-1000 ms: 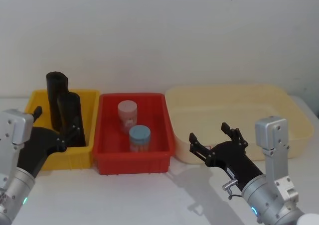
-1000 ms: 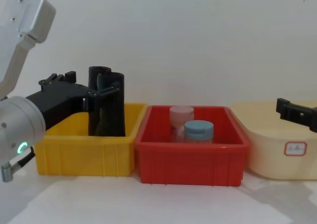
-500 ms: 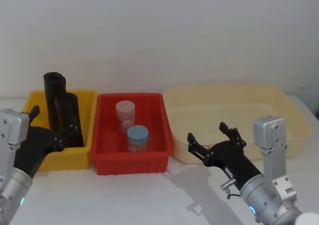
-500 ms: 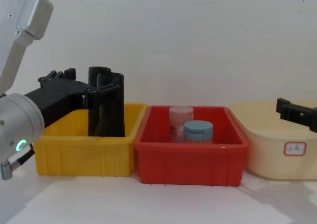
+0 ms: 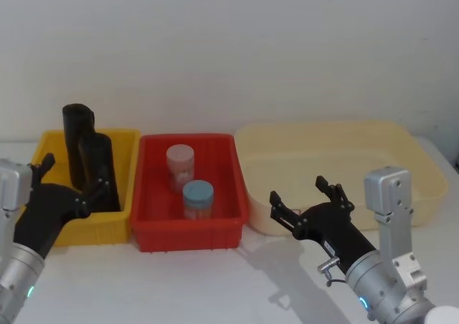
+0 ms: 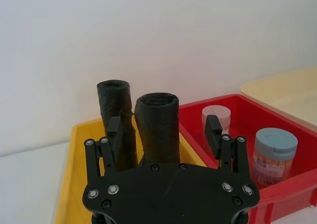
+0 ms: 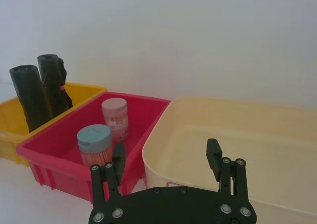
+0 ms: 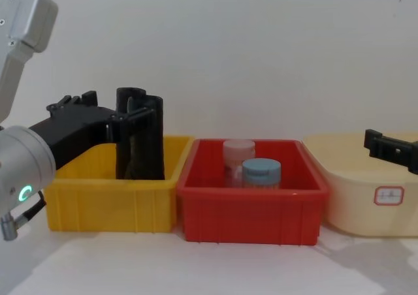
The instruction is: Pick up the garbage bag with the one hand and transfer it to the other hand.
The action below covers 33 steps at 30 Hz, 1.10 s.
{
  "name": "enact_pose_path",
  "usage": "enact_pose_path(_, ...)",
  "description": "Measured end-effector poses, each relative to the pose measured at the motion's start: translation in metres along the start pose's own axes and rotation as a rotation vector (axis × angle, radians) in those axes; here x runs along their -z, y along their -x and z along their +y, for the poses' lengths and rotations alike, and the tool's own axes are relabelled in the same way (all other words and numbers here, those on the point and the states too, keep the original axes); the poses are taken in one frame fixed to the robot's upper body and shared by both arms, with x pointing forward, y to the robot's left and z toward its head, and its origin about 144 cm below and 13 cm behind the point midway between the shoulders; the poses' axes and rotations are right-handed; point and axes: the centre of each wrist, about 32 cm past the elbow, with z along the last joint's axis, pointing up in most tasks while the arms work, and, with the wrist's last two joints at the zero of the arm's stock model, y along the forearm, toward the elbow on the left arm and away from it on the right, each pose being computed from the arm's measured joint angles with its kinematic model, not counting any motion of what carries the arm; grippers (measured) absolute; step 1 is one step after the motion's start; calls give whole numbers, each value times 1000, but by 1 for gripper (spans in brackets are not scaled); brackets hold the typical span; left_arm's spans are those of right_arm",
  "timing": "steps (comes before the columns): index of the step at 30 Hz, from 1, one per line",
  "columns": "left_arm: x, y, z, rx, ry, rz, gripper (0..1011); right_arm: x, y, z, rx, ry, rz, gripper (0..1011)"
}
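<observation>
- The garbage bag (image 5: 75, 134) stands upright toward the back wall of the yellow bin (image 5: 93, 227), so its side is free for a level grasp.
- A second black roll (image 5: 97, 166) stands just in front of it, crowding the approach.
- The left hand (image 6: 164, 125), wide and empty, is level with the rolls, and the nearer one sits in its gap.
- The right hand (image 5: 299, 191), also wide, waits before the cream tub (image 5: 401, 145), likely to receive.

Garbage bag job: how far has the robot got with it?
Nothing done yet. The thick black plastic roll stands in the yellow bin. In hand: the open left gripper straddles it, not closed. Remaining: grip, lift, pass to the open right gripper by the cream tub.
</observation>
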Motion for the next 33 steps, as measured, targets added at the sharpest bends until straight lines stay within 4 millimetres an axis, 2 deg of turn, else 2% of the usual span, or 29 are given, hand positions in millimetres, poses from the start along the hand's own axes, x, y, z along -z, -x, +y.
enact_pose_path(33, 20, -10, -11, -15, -19, 85, 1001, 0, 0, 0, 0, 0, 0, 1000)
